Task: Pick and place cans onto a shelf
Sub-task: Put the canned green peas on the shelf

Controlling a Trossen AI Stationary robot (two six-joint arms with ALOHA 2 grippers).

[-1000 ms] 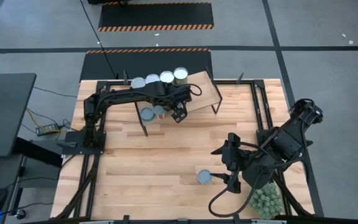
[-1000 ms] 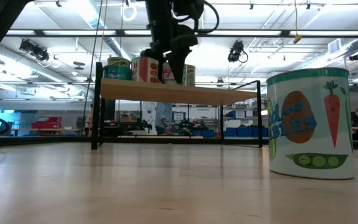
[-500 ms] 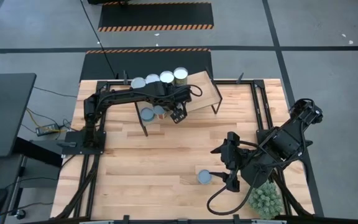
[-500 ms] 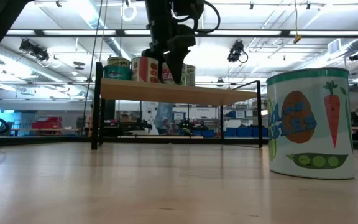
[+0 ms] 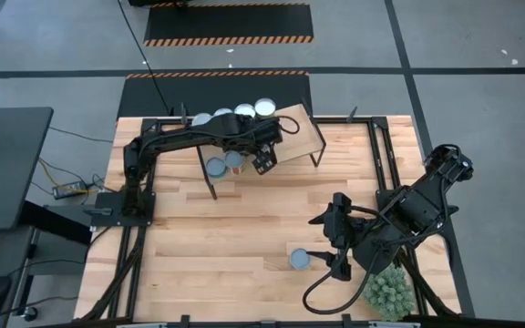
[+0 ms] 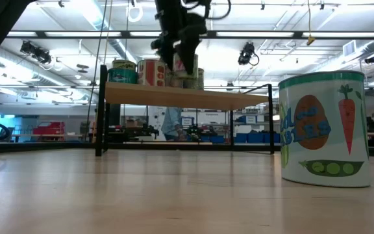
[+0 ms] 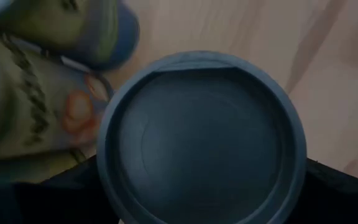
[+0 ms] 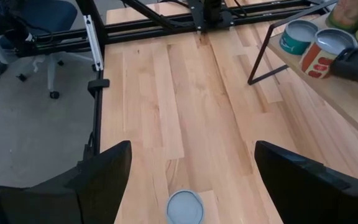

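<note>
The shelf [image 5: 294, 135] stood at the table's [image 5: 226, 237] far edge with most of the cans [image 5: 233, 113] already on it. The left gripper [image 5: 261, 159] hung over the shelf, clasping a can [image 7: 201, 140]. The right gripper [image 5: 335, 241], spread open, waited beside one remaining can [image 5: 299, 260] on the table.

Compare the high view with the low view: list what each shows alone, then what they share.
Only the high view shows the right gripper, open beside a lone can, the spiky plant ball and two cans on the shelf's near side. Only the low view shows the labels on the cans, including the carrot label on a near can. Both show the shelf and the left gripper over it.
</note>
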